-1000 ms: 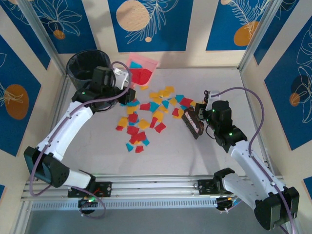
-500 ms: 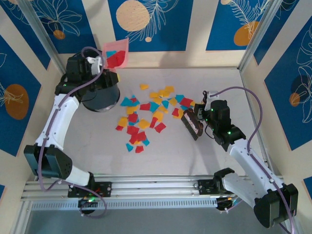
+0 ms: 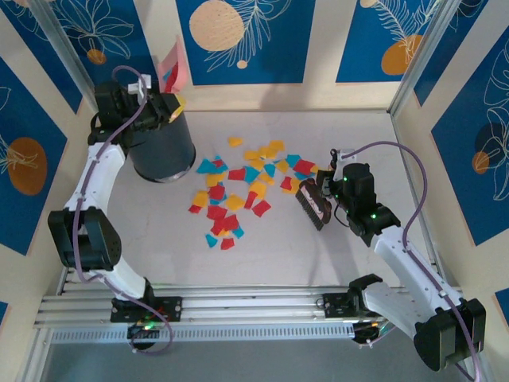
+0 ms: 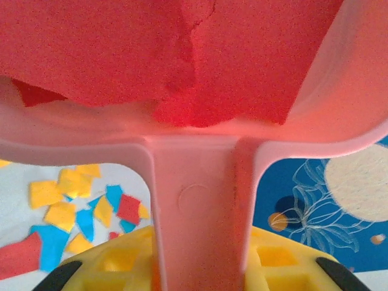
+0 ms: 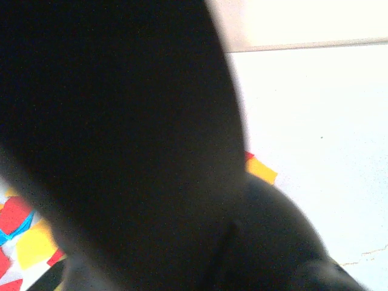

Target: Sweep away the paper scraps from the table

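Note:
Red, orange-yellow and teal paper scraps (image 3: 238, 187) lie scattered mid-table (image 3: 374, 135). My left gripper (image 3: 151, 99) is raised at the back left, shut on the handle of a pink dustpan (image 3: 174, 68). The pan is tipped steeply over a black bin (image 3: 163, 147). In the left wrist view the pan's handle (image 4: 197, 206) runs between my yellow fingers (image 4: 115, 260), red paper (image 4: 182, 60) lies in the pan, and scraps (image 4: 79, 206) show on the table below. My right gripper (image 3: 330, 187) is shut on a dark brush (image 3: 314, 200) at the scraps' right edge. The brush (image 5: 121, 121) blocks most of the right wrist view.
Blue-and-cream patterned walls (image 3: 254, 40) close in the back and both sides. An aluminium rail (image 3: 254, 306) runs along the near edge. Bare table (image 3: 302, 255) lies in front of the scraps and to the right of the brush (image 5: 315, 121).
The left arm has raised the dustpan a little higher, moved it left over the bin, and tipped it steeply. The right arm and brush have stayed put.

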You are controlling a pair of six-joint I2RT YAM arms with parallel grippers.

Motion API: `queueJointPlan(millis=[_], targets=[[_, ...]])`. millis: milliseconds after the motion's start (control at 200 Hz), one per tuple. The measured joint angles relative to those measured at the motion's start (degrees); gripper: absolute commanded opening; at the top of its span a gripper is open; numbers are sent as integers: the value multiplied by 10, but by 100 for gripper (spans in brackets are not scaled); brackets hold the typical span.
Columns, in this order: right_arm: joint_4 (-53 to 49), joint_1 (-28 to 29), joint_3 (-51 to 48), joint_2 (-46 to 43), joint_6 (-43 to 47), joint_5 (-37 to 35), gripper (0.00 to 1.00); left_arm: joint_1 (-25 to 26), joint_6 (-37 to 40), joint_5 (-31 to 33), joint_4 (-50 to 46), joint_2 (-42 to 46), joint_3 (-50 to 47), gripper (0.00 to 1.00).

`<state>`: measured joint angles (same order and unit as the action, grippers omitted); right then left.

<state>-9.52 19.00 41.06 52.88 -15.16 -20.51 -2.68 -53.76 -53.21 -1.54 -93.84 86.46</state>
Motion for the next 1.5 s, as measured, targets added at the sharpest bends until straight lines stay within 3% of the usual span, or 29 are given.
queueJointPlan(millis=[455, 1110, 1500], targets=[[0, 0, 0, 3, 0, 0, 0, -12, -301, -19, 297, -38, -83, 0], [-1, 0, 0, 10, 0, 0, 0, -12, -517, 49, 486, -20, -202, 0], [-1, 0, 0, 10, -4, 0, 0, -8, -632, 79, 612, -15, -224, 0]])
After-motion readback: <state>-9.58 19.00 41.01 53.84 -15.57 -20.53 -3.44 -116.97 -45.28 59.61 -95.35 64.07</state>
